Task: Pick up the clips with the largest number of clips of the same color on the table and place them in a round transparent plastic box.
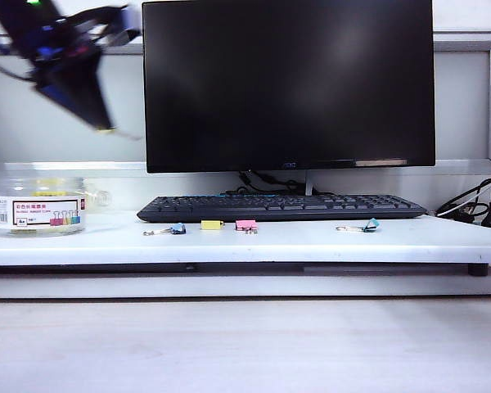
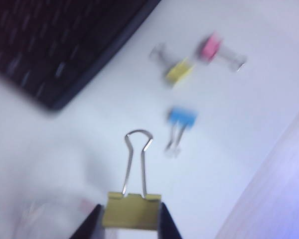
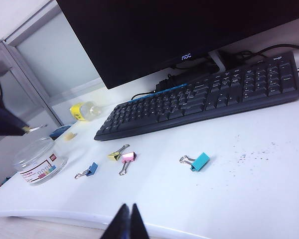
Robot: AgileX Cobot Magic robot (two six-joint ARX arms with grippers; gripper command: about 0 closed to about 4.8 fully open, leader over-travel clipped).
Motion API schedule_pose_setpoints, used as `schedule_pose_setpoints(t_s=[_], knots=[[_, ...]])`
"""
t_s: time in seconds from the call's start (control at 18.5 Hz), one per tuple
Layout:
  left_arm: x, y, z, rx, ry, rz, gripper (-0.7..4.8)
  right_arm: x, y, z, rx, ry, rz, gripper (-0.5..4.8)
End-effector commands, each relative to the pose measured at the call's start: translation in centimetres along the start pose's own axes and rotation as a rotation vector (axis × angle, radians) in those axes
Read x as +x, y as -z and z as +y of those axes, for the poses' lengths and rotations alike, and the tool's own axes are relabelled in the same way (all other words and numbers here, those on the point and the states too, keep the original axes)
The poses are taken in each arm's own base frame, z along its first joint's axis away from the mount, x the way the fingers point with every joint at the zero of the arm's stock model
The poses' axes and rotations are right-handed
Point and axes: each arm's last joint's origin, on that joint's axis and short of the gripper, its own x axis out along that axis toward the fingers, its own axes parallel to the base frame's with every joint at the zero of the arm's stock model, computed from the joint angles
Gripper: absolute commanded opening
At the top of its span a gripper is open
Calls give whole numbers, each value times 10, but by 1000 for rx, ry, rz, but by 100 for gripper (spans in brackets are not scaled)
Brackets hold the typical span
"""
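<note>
A yellow clip (image 2: 132, 211) sits pinched by its body between the left gripper (image 2: 132, 221) fingers, handles free, high above the round transparent plastic box (image 1: 38, 205), apparently for dropping in. Another yellow clip (image 1: 212, 224) waits on the bench (image 1: 311, 241) beside the pink clip (image 1: 245, 224). The right gripper (image 3: 126, 221) fingers rest closed, empty, well back.

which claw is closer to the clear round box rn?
Left. The left claw, shut on a yellow clip, is raised above the round transparent plastic box. The right claw, shut, sits off at the table's near edge, well away from it.
</note>
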Motion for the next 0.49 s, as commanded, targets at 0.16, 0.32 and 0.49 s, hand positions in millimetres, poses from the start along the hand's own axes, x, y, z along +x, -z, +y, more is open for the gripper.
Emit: schedule_pose_setpoints(t_s=[0.16, 0.32, 0.49], knots=[[-11, 14, 14, -69, -39, 43, 80, 0, 0, 1, -7, -28, -2, -1], [-12, 18, 17, -86, -85, 83, 80, 0, 0, 1, -7, -28, -2, -1], [-11, 19, 19, -87, -147, 123, 80, 0, 0, 1, -7, -28, -3, -1]])
